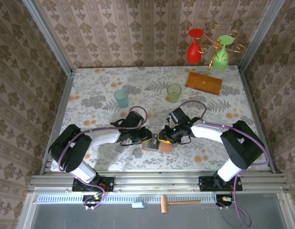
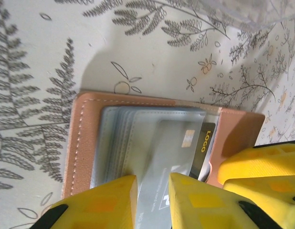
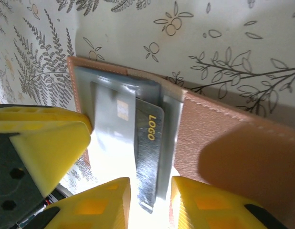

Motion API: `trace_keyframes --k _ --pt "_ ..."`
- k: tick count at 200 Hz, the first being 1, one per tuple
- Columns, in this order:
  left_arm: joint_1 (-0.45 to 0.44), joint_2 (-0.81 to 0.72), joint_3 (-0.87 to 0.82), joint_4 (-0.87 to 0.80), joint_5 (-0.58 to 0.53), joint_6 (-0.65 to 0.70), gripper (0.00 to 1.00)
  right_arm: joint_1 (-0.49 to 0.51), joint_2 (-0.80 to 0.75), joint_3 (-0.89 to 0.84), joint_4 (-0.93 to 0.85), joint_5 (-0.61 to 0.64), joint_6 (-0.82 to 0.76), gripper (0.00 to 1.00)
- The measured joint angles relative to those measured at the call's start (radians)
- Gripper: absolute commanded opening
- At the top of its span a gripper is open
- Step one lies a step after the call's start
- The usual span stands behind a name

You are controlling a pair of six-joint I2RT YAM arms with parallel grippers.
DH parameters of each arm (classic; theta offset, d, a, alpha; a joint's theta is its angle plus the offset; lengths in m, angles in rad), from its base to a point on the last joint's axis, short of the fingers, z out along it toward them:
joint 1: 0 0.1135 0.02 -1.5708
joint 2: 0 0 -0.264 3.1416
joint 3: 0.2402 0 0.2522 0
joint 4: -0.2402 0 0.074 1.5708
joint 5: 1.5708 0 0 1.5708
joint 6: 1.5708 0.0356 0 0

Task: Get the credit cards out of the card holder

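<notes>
Two hands meet over the card holder (image 1: 158, 145), which lies open on the desk (image 1: 90, 86) near its front edge, between the arms. Its salmon-pink cover is flat on the cloth, with the grey-blue pockets facing up.

The left hand (image 2: 152, 185) is narrowed to a slim gap. Its yellow fingers (image 2: 109, 200) stand on either side of a grey card (image 2: 162, 157) that pokes out of the pockets. I cannot tell whether that card is actually pinched.

The right hand (image 3: 150, 188) is narrowed about as much. It straddles the end of a dark card (image 3: 150, 148) printed LOGO in yellow, which lies just beside the grey one. Whether it grips or merely straddles the card I cannot tell either. Both credit cards (image 3: 114, 133) sit partly inside the holder.

The desk wears a pale cloth printed with grey ferns and small orange fruit. Farther back stand a teal cup (image 1: 121, 98) and a green cup (image 1: 173, 92), well apart from the holder. At the far right corner is a stand (image 1: 204, 82) with an orange base, and a red glass (image 1: 195, 45) and a green glass (image 1: 221, 55) hang from it upside down. Brown floral wallpaper (image 1: 138, 28) covers the walls. A small mallet (image 1: 171, 203) lies on the ledge in front of the arm bases.
</notes>
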Motion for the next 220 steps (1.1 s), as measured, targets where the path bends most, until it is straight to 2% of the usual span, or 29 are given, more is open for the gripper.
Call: trace_keyframes --k 79,157,220 --pt "0.01 -0.01 -0.002 0.0 0.0 0.0 0.25 -0.011 -0.002 -0.039 0.102 -0.075 0.042 0.26" --pt "0.008 -0.014 -0.014 0.001 0.003 0.0 0.25 0.034 0.042 -0.04 0.172 -0.102 0.096 0.22" --pt "0.004 -0.02 -0.026 0.012 0.004 0.0 0.25 0.05 0.074 -0.039 0.183 -0.121 0.102 0.23"
